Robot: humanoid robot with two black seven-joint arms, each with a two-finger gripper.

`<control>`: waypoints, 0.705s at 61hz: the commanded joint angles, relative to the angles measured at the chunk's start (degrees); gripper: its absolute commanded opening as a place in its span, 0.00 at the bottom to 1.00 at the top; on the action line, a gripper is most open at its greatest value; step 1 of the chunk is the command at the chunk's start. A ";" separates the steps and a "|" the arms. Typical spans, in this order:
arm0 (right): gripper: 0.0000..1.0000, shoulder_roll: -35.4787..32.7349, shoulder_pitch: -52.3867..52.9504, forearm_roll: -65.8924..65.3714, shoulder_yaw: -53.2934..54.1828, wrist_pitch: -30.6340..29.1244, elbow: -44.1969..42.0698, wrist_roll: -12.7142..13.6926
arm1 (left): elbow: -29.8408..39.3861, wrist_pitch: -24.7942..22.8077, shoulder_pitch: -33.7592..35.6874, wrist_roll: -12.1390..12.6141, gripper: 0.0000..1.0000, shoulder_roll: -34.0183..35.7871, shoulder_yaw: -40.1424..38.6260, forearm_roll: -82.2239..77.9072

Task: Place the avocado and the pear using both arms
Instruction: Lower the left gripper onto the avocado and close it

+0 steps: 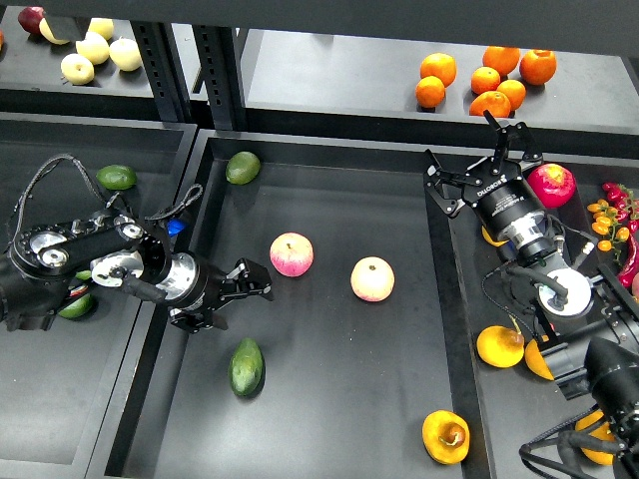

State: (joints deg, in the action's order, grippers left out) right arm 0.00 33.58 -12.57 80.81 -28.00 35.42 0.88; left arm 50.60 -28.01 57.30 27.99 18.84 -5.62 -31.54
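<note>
The dark green avocado [246, 366] lies in the near left part of the middle black tray [339, 399]. The orange-yellow pear [446, 436], with its brown dimple showing, lies in the tray's near right corner. My left gripper [238, 297] is open and empty, with its fingers spread, hovering just above and left of the avocado without touching it. My right gripper [471, 150] is open and empty over the far end of the right bin, far from the pear.
Two pink-and-yellow apples [292, 253] [371, 278] sit mid-tray. A lighter avocado [243, 167] lies in the tray's far left corner, another [117, 177] in the left bin. Oranges [486, 75] are on the back shelf. More pears [499, 345] and a red fruit [551, 185] fill the right bin.
</note>
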 commanded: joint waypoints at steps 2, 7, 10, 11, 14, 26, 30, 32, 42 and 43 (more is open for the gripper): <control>1.00 0.00 -0.01 0.00 0.05 0.00 0.00 0.00 | -0.06 0.01 -1.14 0.01 0.98 -0.47 0.00 -2.30; 1.00 0.00 -0.01 0.00 0.05 0.00 0.00 0.00 | -0.23 0.01 -1.75 0.01 0.98 -1.08 0.00 -3.00; 1.00 0.00 -0.01 0.00 0.14 0.00 0.00 0.00 | -0.50 0.01 -2.02 0.01 0.98 -1.52 0.00 -3.18; 1.00 0.00 -0.01 0.00 0.14 0.00 0.00 0.00 | -0.59 0.01 -2.02 0.01 0.98 -1.52 0.00 -3.18; 1.00 0.00 -0.01 0.00 0.14 0.00 0.00 0.00 | -1.20 0.01 -2.54 0.01 0.98 -2.22 0.00 -3.44; 1.00 0.00 -0.01 0.00 0.14 0.00 0.00 0.00 | -3.14 0.01 -3.86 0.01 0.98 -3.28 0.00 -5.73; 1.00 0.00 -0.01 0.00 0.14 0.00 0.09 0.00 | -3.75 0.01 -4.21 0.01 0.98 -3.54 0.00 -5.73; 1.00 0.00 -0.01 0.00 0.14 0.00 0.00 0.00 | -3.93 0.01 -4.48 0.01 0.98 -3.63 0.00 -5.73; 1.00 0.00 -0.01 0.00 0.22 0.00 0.09 0.00 | -4.72 0.01 -5.09 0.01 0.98 -4.60 0.00 -5.90; 1.00 0.00 -0.01 0.00 0.14 0.00 0.09 0.00 | -4.89 0.01 -5.27 0.01 0.98 -4.86 0.00 -5.90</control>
State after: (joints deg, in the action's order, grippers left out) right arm 0.00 33.58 -12.57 80.96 -28.00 35.48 0.88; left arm 46.47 -28.01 52.45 28.00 14.86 -5.62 -37.37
